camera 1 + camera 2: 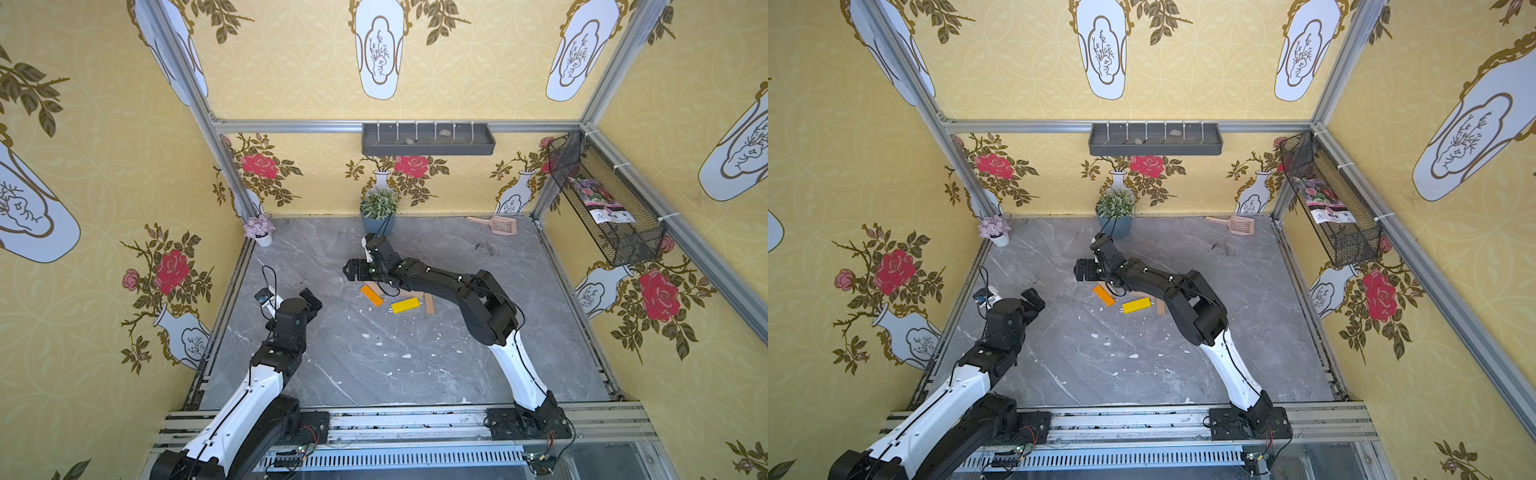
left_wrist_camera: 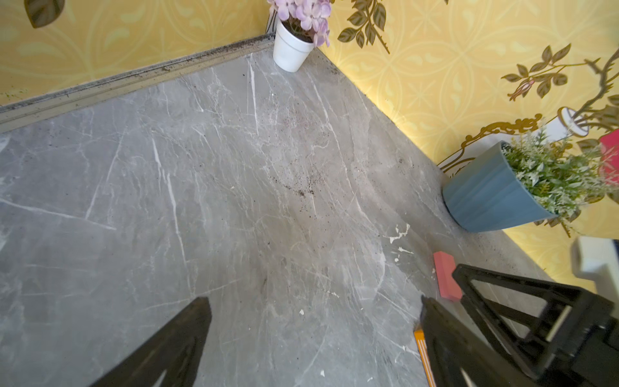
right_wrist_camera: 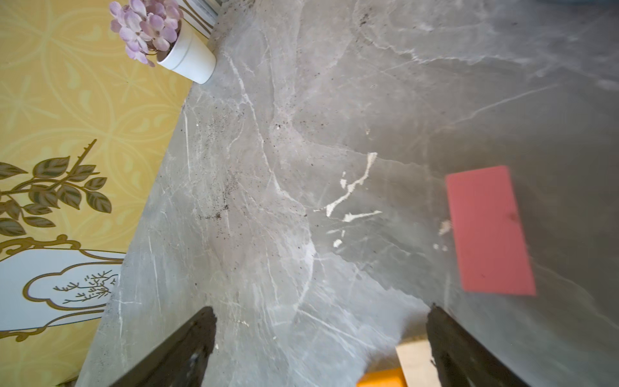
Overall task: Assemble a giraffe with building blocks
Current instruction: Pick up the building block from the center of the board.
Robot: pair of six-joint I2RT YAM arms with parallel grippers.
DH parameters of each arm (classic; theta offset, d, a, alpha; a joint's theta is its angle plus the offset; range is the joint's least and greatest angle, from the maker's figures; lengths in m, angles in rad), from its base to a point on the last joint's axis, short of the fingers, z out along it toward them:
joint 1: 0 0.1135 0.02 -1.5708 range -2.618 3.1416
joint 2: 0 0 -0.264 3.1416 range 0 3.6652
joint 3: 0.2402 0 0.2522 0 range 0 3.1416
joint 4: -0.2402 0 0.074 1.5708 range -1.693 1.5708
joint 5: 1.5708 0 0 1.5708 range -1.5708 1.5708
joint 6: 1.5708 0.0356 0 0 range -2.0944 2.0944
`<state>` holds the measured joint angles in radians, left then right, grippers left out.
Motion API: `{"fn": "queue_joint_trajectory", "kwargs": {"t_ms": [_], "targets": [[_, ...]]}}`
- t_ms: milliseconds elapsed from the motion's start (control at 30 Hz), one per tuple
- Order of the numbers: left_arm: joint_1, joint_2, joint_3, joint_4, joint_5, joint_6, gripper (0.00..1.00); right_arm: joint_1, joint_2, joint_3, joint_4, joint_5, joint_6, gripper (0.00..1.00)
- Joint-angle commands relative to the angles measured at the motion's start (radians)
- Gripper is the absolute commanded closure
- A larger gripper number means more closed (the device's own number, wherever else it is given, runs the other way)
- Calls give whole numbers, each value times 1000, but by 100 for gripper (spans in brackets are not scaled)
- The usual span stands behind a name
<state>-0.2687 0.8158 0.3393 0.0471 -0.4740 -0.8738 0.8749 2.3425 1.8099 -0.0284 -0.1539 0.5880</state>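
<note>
In a top view, the right end effector (image 1: pixel 360 258) hovers open over the grey desk (image 1: pixel 374 374), with an orange block (image 1: pixel 371 295) and a yellow block (image 1: pixel 405 305) just in front of it. Right wrist view: a pink block (image 3: pixel 490 231) lies flat ahead of one jaw. Left wrist view: the left end effector (image 2: pixel 313 311) is open above the desk.

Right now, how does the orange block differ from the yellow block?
The orange block slants steeply across the table in a top view; the yellow block lies almost side to side. The orange block lies left of the yellow block. Both lie flat on the table, ungripped, and look equal in size.
</note>
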Motion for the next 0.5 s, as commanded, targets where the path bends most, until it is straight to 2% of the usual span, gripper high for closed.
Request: {"fn": "queue_joint_trajectory", "kwargs": {"t_ms": [0, 267, 467], "targets": [[0, -9, -3, 33, -22, -22, 1, -2, 44, 59, 6, -67, 40, 2], [0, 52, 36, 13, 17, -10, 1, -30, 123, 112, 5, -43, 101, 2], [1, 80, 60, 1, 51, 15, 1, -64, 105, 55, 3, -58, 116, 2]]}}
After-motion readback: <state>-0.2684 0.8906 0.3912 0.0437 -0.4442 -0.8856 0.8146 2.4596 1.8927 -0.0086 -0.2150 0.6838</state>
